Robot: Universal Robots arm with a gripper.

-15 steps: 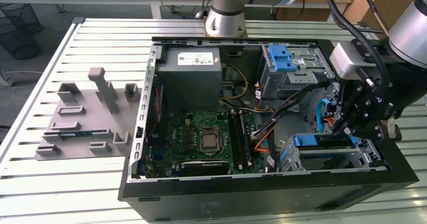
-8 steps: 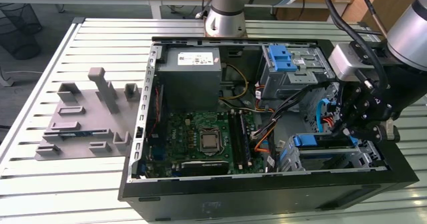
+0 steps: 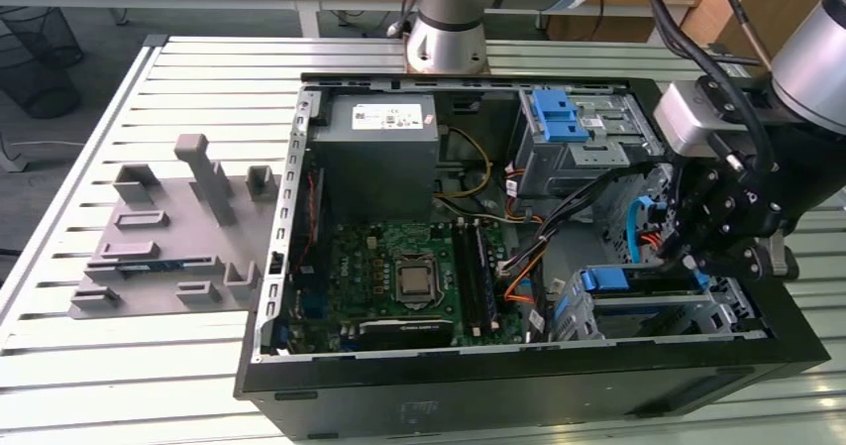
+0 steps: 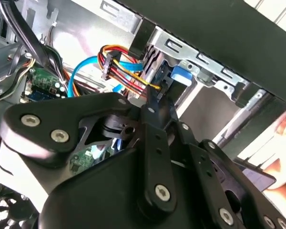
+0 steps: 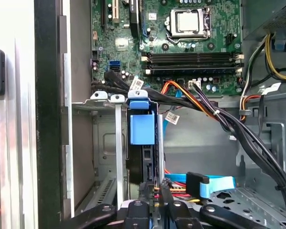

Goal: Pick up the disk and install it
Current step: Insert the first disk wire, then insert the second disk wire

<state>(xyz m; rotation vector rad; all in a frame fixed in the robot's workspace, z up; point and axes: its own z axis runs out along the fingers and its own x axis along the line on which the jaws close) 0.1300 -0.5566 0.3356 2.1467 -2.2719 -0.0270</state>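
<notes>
In the exterior view, the gripper (image 3: 690,259) is hanging low inside the open case (image 3: 529,386), at the exterior view's right, just above the drive cage (image 3: 661,311) near the front corner. A blue carrier (image 3: 611,279) is showing in that cage, so the disk is looking seated, or close to it, in its bay. The arm is reaching in from the right, its wrist bent steeply down, with cables (image 3: 581,202) running close beside it. A second blue carrier (image 3: 553,116) is sitting in the upper cage, well apart from the gripper. The grey fixture (image 3: 172,232) is lying on the table (image 3: 79,366) to the left of the case.

In the second wrist view, the black gripper linkage (image 4: 148,143) is pointing towards the cage rail, where a blue tab (image 4: 181,75) is sticking out beside the red and yellow wires (image 4: 126,71). A person's hand (image 4: 283,162) is resting at the case edge.

In the first wrist view, the disk (image 5: 142,138) is standing edge-on in the cage slot, its blue handle facing the motherboard (image 5: 181,38), with the fingers (image 5: 163,191) drawn close together right at its near edge. Whether they are pinching the disk or just pressing it, I cannot tell. Judging by this, picking is done and the insertion is in its last stretch.
</notes>
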